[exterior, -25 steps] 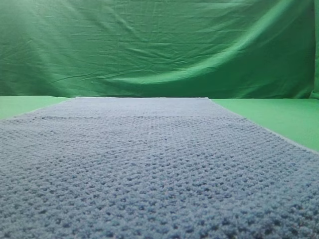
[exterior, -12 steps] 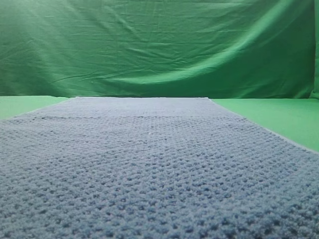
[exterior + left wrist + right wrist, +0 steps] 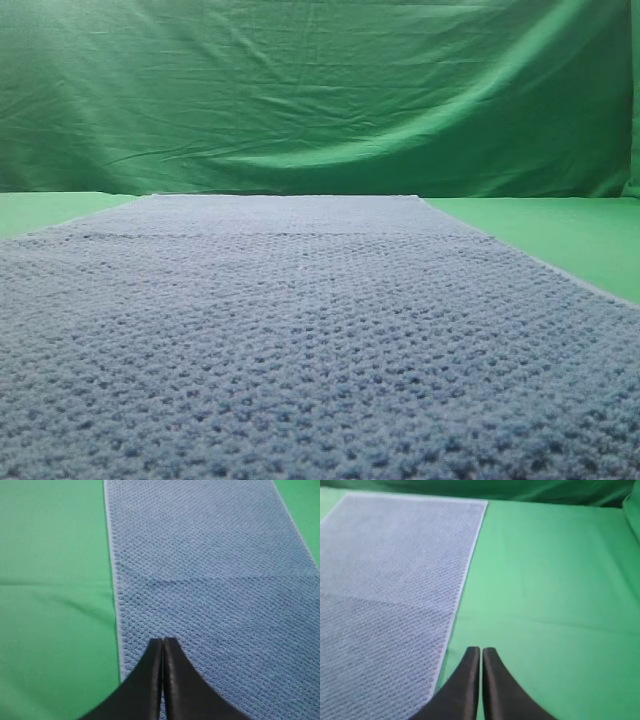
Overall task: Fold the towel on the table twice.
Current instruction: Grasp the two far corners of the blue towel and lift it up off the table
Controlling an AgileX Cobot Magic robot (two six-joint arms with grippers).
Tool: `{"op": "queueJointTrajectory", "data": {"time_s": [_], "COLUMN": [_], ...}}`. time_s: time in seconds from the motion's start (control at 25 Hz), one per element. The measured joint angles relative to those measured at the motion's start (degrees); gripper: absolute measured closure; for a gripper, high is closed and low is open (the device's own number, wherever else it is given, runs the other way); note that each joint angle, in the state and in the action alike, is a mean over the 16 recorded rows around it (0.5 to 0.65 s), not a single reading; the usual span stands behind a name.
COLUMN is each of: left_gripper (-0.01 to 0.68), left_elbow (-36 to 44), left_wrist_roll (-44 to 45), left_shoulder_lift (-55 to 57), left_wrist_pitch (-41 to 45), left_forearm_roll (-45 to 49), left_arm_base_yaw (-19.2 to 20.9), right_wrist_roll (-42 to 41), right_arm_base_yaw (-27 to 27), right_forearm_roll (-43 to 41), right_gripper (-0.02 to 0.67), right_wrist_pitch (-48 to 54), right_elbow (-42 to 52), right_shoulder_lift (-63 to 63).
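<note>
In the left wrist view the left gripper (image 3: 163, 641) enters from the bottom centre of the frame, its two black fingers (image 3: 150, 667) pressed together with nothing between them. Their tips sit over the towel (image 3: 215, 580), just inside its pale left edge; whether they touch the cloth cannot be told. The blue-grey waffle-weave towel fills the centre and right of that frame, with a faint crease crossing it at mid-height, and the green table (image 3: 50, 605) takes the left side.

In the right wrist view the right gripper (image 3: 481, 650) rises from the bottom centre, likewise closed and empty, its tips over bare table (image 3: 555, 595) just right of the towel's (image 3: 390, 580) right edge. The towel lies flat across the left half.

The exterior high view shows the towel (image 3: 300, 330) spread flat over the lower frame, table (image 3: 560, 235) showing at both sides, and a wrinkled green backdrop cloth (image 3: 320, 90) filling the top.
</note>
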Motion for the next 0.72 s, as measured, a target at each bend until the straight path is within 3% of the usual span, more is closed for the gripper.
{"op": "queueJointTrajectory", "data": {"time_s": [0.72], "left_gripper": [0.673], "left_elbow": [-15.63], "left_wrist_roll": [4.61], "left_shoulder_lift": [35.21], "left_wrist_pitch": [3.10], "left_forearm_roll": [1.48], "left_arm_base_yaw": [0.00], "right_wrist_roll": [4.17], "right_arm_base_yaw": [4.98], "right_forearm_roll": [1.60], "right_gripper": [0.649], "right_wrist_pitch": [4.19], "right_elbow": [-18.79], "right_shoulder_lift": [38.05]}}
